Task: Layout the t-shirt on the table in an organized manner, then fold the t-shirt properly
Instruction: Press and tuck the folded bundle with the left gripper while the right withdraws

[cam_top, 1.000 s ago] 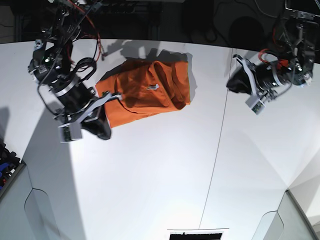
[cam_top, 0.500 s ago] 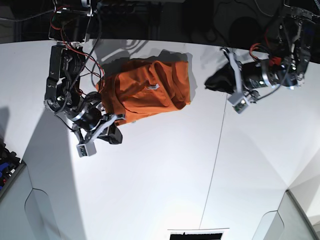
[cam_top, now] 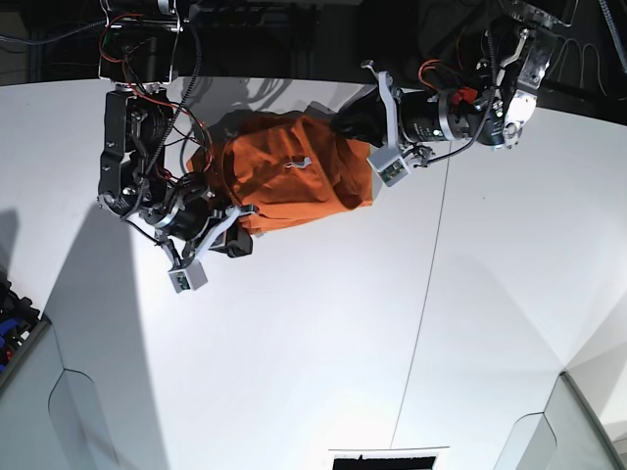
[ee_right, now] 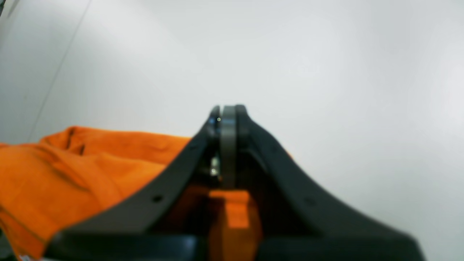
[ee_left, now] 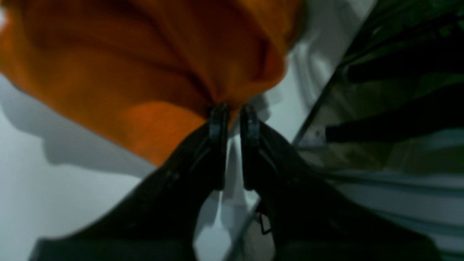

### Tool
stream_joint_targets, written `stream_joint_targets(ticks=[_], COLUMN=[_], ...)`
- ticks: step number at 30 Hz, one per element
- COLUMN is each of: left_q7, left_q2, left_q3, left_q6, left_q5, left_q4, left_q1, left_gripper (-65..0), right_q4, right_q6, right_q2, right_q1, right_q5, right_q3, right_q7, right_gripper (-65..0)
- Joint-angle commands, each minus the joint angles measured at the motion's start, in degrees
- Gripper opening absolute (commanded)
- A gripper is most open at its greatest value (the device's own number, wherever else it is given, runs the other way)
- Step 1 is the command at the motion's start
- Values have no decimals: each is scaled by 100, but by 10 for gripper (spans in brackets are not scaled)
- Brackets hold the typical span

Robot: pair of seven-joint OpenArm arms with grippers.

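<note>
The orange t-shirt [cam_top: 284, 176] lies bunched in a rough rectangle at the far middle of the white table [cam_top: 294, 343], its small white label facing up. My left gripper [cam_top: 348, 122] is at the shirt's far right corner. In the left wrist view its jaws [ee_left: 232, 110] stand nearly together, and the cloth [ee_left: 145, 72] puckers toward their tips. My right gripper [cam_top: 243, 242] lies at the shirt's near left edge. In the right wrist view it [ee_right: 228, 108] is shut over the cloth [ee_right: 72, 170], with no cloth showing between its tips.
A thin dark seam [cam_top: 421, 313] runs down the table right of the shirt. Dark equipment and cables [cam_top: 255, 29] sit beyond the curved far edge. A grey bin with blue items [cam_top: 15, 323] is at the left edge. Grey panels [cam_top: 578, 431] stand at the near corners.
My left arm has swung left across the seam to the shirt's far right corner. My right gripper has come down at the shirt's left edge.
</note>
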Motion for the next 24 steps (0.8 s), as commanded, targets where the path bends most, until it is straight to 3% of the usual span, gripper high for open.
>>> stream_joint_targets(ticks=[1,14,24], left_q7=[-136,-199,-68], left_q2=[15,98,299], left_q3=[7,11,442], left_q6=[-54,-54,-54], left_q5=[-83,-79,-166], left_q4=[-76,-2247,-3652], left_q1=[-210,-2538,-3823], left_gripper=[-582,-582,-583], right_q4=[114,334,1180], right_q6=[79,81,83], right_q2=[55,280,199], right_q1=[118,74,-927], right_q5=[129,807,1261], right_q3=[11,24,13], right_q7=[61,-553,-557], right_gripper=[-650,-650,-650])
